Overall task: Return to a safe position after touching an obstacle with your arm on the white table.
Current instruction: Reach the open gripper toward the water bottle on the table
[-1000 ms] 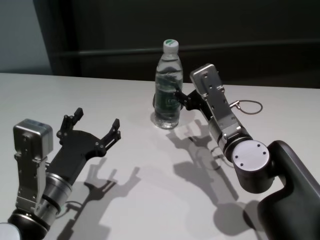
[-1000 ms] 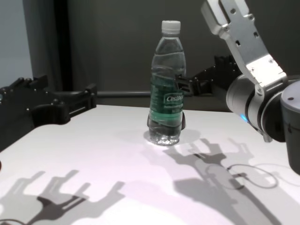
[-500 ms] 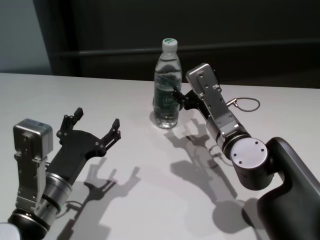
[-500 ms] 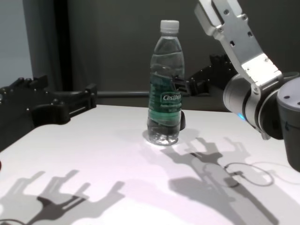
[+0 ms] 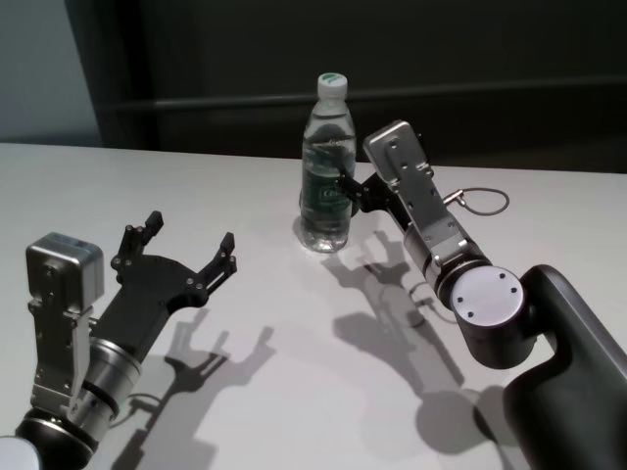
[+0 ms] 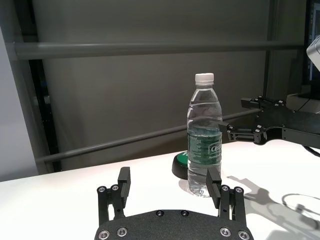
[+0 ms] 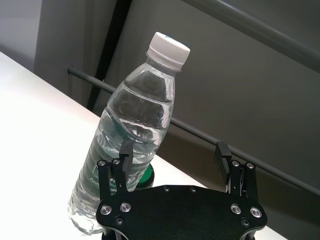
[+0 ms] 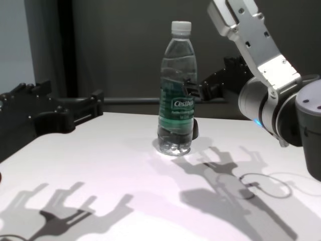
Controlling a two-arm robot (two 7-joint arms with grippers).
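Note:
The obstacle, a clear water bottle (image 5: 326, 171) with a white cap and green label, stands upright on the white table (image 5: 294, 343) near its far edge. My right gripper (image 5: 355, 184) is open at label height, and one fingertip (image 8: 191, 90) rests against the bottle's (image 8: 175, 90) right side. The right wrist view shows the bottle (image 7: 131, 135) behind one finger (image 7: 124, 156), not between the two. My left gripper (image 5: 191, 232) hovers open and empty at the near left, pointing toward the bottle (image 6: 204, 140).
A black round object with a green top (image 6: 180, 163) sits just behind the bottle. A thin cable loop (image 5: 486, 204) sticks out to the right from my right arm. A dark wall with a horizontal rail runs behind the table's far edge.
My right gripper shifted slightly left and away, nudging the bottle a little that way. In the last half second it hardly moved. The left arm stayed still.

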